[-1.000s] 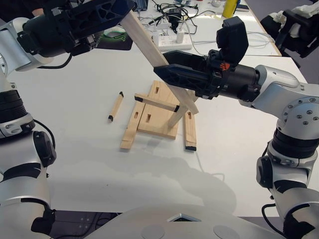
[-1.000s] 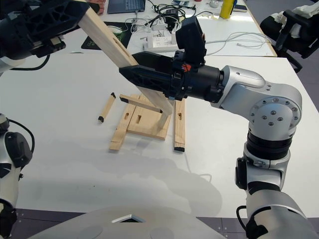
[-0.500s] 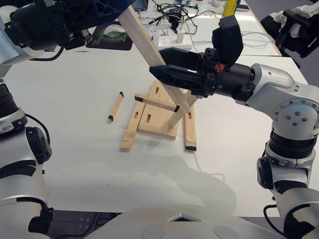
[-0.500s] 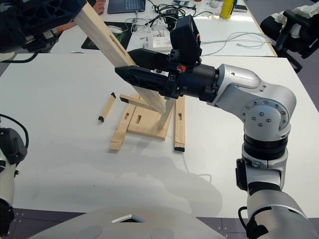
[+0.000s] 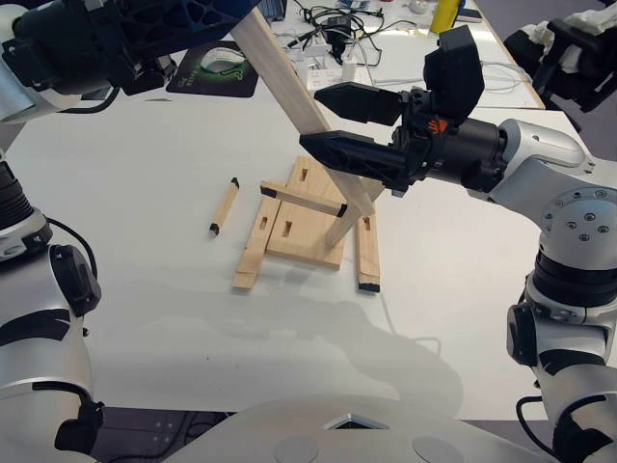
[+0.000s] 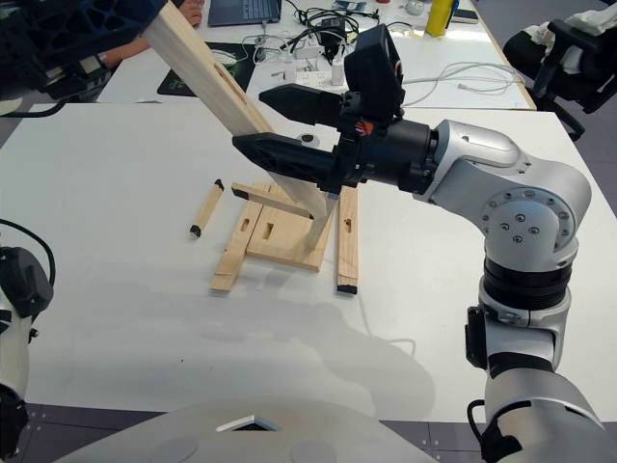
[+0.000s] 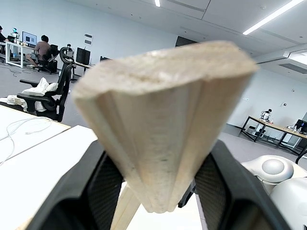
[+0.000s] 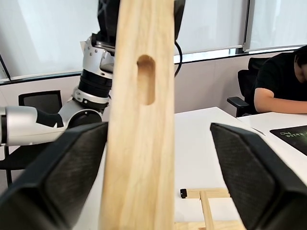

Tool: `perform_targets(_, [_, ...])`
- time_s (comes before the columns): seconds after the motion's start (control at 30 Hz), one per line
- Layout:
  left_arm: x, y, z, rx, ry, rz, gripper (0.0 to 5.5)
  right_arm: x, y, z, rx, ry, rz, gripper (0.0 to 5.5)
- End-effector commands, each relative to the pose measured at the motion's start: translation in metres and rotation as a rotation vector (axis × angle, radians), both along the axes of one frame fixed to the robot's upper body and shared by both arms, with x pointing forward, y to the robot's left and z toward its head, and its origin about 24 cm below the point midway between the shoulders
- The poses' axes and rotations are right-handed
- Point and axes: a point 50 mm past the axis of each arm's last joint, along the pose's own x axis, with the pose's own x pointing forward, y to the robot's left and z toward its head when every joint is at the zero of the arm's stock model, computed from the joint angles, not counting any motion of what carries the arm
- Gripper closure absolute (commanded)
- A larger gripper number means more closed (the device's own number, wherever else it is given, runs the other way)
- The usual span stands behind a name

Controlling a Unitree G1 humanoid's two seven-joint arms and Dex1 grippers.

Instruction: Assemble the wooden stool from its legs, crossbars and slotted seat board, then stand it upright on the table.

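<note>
Leg-handling step in stool assembly. The left gripper (image 5: 217, 17) is clamping the upper end of a long wooden leg (image 5: 286, 82), which is slanting down over the table (image 5: 145, 174) toward the slotted seat board (image 5: 304, 230). The right gripper (image 5: 313, 116) is straddling the leg at mid-length with its fingers apart, one above and one below; contact is not evident.

The likely step is taking the second grip off the leg. The right fingers should be opening and backing away from the flat faces, clear of the oval mortise (image 8: 145, 79), while the left is keeping its hold. Swinging the lower end is risky.

Beneath that end, a crossbar (image 5: 301, 199) with dark tips is meeting a short tilted stick (image 5: 345, 224); whether these are joined cannot be told, and either could be knocked loose. Two further legs (image 5: 253, 253) (image 5: 366, 256) are lying flat, flanking the board. A loose crossbar (image 5: 224, 205) is lying apart on the robot's left. A power strip with cables (image 5: 328, 79) is sitting well behind.
</note>
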Motion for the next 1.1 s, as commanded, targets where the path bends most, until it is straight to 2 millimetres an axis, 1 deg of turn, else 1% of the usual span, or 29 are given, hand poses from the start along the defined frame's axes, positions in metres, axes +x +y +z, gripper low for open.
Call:
perform_targets(0.03, [-0.002,0.003,0.001,0.012,-0.013,-0.007,3.42,0.000,-0.010,0.001,-0.041,-0.024,-0.038,1.66])
perform_targets(0.2, [-0.002,0.008,0.000,0.016,-0.014,0.009,3.42,-0.003,-0.017,-0.004,-0.106,-0.016,-0.036,1.66])
perform_targets(0.3, [-0.004,0.013,0.001,0.024,-0.018,0.026,3.42,-0.012,-0.028,-0.003,-0.135,-0.002,-0.011,1.66])
perform_targets(0.37, [-0.006,0.018,0.000,0.041,-0.015,0.038,3.42,-0.017,-0.044,0.001,-0.141,0.017,-0.012,1.66])
perform_targets(0.43, [-0.009,0.024,0.000,0.062,-0.012,0.050,3.42,-0.019,-0.064,0.010,-0.118,0.014,-0.058,1.66])
perform_targets(0.5, [-0.011,0.030,0.000,0.078,-0.010,0.064,3.42,-0.016,-0.086,0.022,-0.068,-0.009,-0.149,1.66])
perform_targets(0.53, [-0.013,0.033,0.000,0.084,-0.010,0.070,3.42,-0.015,-0.097,0.024,-0.057,-0.004,-0.188,1.66])
perform_targets(0.57, [-0.014,0.035,0.000,0.089,-0.008,0.076,3.42,-0.013,-0.106,0.021,-0.071,0.005,-0.236,1.66])
perform_targets(0.6, [-0.015,0.038,-0.001,0.096,-0.006,0.086,3.42,-0.013,-0.114,0.014,-0.106,0.024,-0.275,1.66])
perform_targets(0.63, [-0.016,0.040,-0.003,0.108,-0.002,0.100,3.42,-0.013,-0.121,0.002,-0.158,0.069,-0.305,1.66])
perform_targets(0.67, [-0.017,0.043,-0.005,0.121,0.000,0.114,3.42,-0.011,-0.128,-0.014,-0.258,0.098,-0.359,1.66])
perform_targets(0.7, [-0.018,0.045,-0.006,0.135,-0.001,0.129,3.42,-0.013,-0.133,-0.033,-0.361,0.150,-0.374,1.66])
perform_targets(0.77, [-0.018,0.048,-0.007,0.162,-0.009,0.161,3.42,-0.021,-0.139,-0.080,-0.610,0.257,-0.395,1.66])
perform_targets(0.8, [-0.018,0.049,-0.008,0.177,-0.011,0.171,3.42,-0.026,-0.139,-0.098,-0.701,0.285,-0.375,1.66])
perform_targets(0.87, [-0.018,0.051,-0.010,0.195,-0.007,0.179,3.42,-0.031,-0.126,-0.117,-0.682,0.306,-0.330,1.66])
perform_targets(0.97, [-0.017,0.055,-0.018,0.222,0.015,0.186,3.42,-0.041,-0.096,-0.138,-0.642,0.291,-0.251,1.66])
perform_targets(1.03, [-0.016,0.058,-0.025,0.240,0.032,0.193,3.42,-0.048,-0.076,-0.144,-0.582,0.285,-0.193,1.66])
perform_targets(1.1, [-0.015,0.061,-0.030,0.246,0.043,0.199,3.42,-0.049,-0.067,-0.141,-0.534,0.259,-0.185,1.66])
